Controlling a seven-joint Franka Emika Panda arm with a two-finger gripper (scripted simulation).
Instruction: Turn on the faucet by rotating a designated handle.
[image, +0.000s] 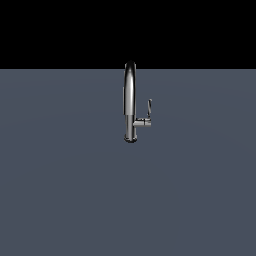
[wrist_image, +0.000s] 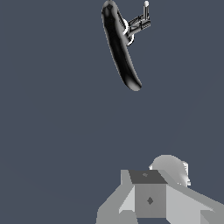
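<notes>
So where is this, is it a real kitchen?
Probably not: it looks like a computer simulation. A shiny faucet with a small handle stands alone on a flat grey floor, black behind, no sink or walls.

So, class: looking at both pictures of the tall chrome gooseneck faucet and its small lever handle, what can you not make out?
1. Gripper: absent from the exterior view; in the wrist view the bottom edge crops it, so open or shut is unclear.
2. Tall chrome gooseneck faucet: its outlet is hidden by its own arch in the exterior view.
3. Small chrome lever handle: too small to judge its angle.
</notes>
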